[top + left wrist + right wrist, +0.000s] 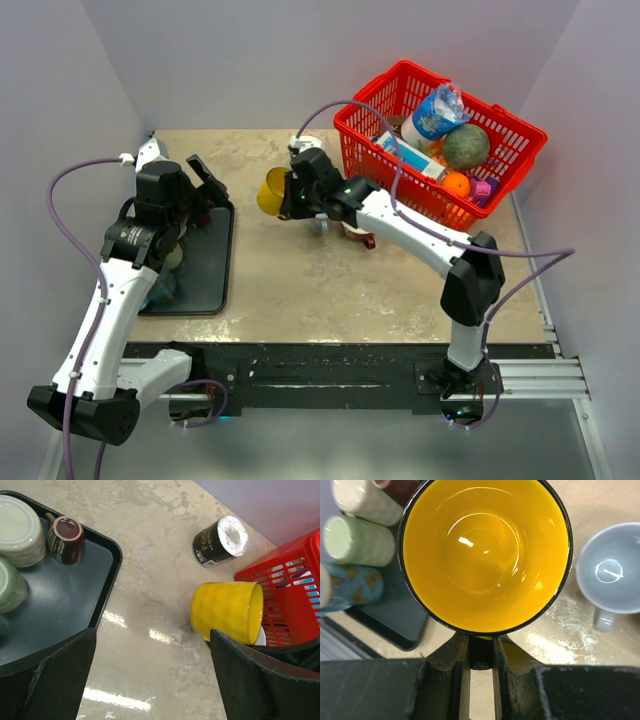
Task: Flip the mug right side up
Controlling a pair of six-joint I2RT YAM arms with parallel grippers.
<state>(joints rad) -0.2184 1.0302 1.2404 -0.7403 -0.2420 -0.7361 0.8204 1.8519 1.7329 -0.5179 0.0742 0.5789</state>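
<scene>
The glossy yellow ceramic mug (485, 555), smooth-walled and round with a thin black rim, sits directly ahead of the right gripper (481, 642). The gripper's dark fingers (457, 662) are drawn close together, pinching the mug at the edge nearest the wrist. The exact part caught between them is hidden. The mug lies on its side with its long axis roughly level. Its open mouth faces back into the right wrist camera, and its base points away toward the flat black plastic tray (70, 590). Beyond the mug's right side a pale grey mug (610, 575) stands mouth-up on the mottled beige stone-look tabletop (150, 555). The left gripper (152, 632) hangs with its matte black fingers spread wide, holding nothing. The yellow mug is ahead of it to the right, and a glazed maroon cup (65, 539) is upturned on the tray ahead to the left.
</scene>
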